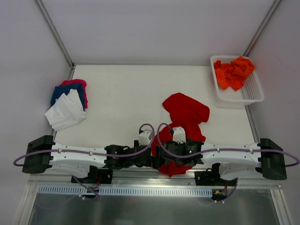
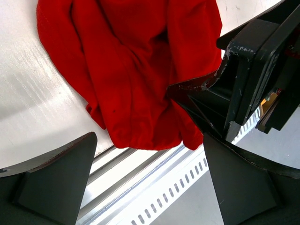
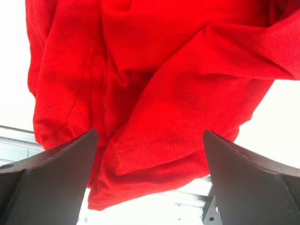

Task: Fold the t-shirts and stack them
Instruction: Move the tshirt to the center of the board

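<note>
A deep red t-shirt [image 1: 185,112] lies crumpled on the table right of centre, and its lower part hangs over the near edge [image 1: 171,168]. My left gripper [image 1: 157,157] and right gripper [image 1: 182,154] sit close together over that near part. In the left wrist view the red t-shirt [image 2: 131,70] lies beyond my left gripper [image 2: 150,183], which is open with nothing between its fingers. My right gripper [image 3: 150,178] is open low over the red t-shirt [image 3: 154,84], whose hem lies between the fingers. White [image 1: 65,112], blue [image 1: 63,91] and pink [image 1: 75,83] t-shirts are piled at the left.
A white mesh basket [image 1: 255,91] at the back right holds bright orange t-shirts [image 1: 234,72]. A slotted metal rail [image 2: 154,178] runs along the table's near edge. The right gripper's black body [image 2: 253,75] crowds the left wrist view.
</note>
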`<state>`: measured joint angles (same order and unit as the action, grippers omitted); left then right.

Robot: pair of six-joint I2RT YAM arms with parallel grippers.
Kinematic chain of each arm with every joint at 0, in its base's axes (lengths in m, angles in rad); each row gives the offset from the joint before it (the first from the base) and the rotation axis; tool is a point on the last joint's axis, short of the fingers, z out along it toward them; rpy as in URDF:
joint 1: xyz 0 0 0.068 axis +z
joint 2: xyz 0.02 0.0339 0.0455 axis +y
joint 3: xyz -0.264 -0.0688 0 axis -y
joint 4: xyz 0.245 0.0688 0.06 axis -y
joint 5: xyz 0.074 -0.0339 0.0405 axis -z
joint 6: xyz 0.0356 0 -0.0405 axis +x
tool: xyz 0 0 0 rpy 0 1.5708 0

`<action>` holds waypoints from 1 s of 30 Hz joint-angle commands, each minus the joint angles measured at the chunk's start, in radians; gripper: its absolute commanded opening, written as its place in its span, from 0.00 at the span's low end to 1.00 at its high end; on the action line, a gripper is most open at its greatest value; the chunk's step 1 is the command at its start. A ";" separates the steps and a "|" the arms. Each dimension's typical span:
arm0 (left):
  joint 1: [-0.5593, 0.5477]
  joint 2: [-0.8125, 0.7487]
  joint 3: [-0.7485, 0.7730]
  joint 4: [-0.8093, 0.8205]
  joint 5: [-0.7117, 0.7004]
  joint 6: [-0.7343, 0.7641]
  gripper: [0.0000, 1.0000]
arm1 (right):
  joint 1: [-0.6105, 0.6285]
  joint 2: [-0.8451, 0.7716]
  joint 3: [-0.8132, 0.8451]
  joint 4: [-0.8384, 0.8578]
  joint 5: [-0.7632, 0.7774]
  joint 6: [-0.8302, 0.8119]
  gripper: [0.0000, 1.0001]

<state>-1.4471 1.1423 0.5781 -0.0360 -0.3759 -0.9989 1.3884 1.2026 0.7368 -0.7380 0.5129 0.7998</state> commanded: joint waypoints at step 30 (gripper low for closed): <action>0.030 0.002 -0.162 0.383 0.106 -0.037 0.99 | 0.027 -0.017 -0.002 -0.021 -0.013 0.073 0.99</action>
<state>-1.4246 1.1194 0.4194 0.2264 -0.3130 -1.0122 1.4029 1.2160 0.7383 -0.7422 0.4946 0.8215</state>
